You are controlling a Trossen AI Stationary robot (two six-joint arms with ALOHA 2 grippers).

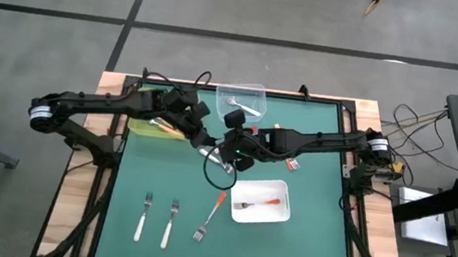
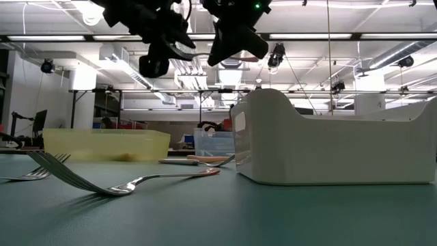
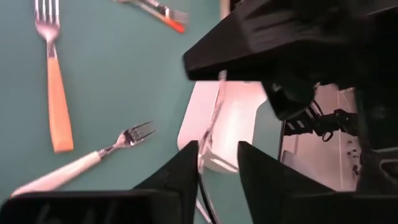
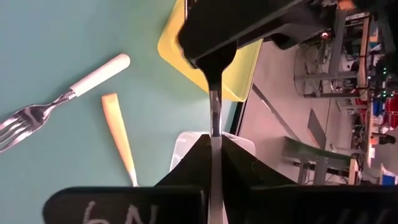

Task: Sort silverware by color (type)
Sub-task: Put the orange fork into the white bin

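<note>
A fork hangs in mid-air over the table's middle, and its thin silver shaft [image 4: 214, 118] shows. My right gripper [image 4: 214, 152] is shut on it. My left gripper [image 3: 217, 165] faces the right one with its fingers apart, one on each side of the shaft's other end [image 3: 210, 134]. Whether they touch the shaft cannot be told. On the green mat lie a white-handled fork [image 3: 68, 171], an orange-handled fork [image 3: 56, 99] and a red-orange fork [image 1: 212, 213]. Another red-orange fork [image 1: 262, 203] lies inside the white tray [image 1: 282, 206]. My right gripper pinches the fork's silver shaft [image 4: 214, 134] between its two fingers. The shaft runs on along the fingers and out toward the left gripper. The fork is lifted clear of the table. Its handle shows past the right gripper's fingers.
A yellow tray [image 1: 144, 127] stands at the mat's left edge under my left arm. A clear tray [image 1: 255, 90] stands at the far edge, holding a white-handled piece. The mat's near strip holds the loose forks [image 1: 143, 214]. Wooden boards border the mat.
</note>
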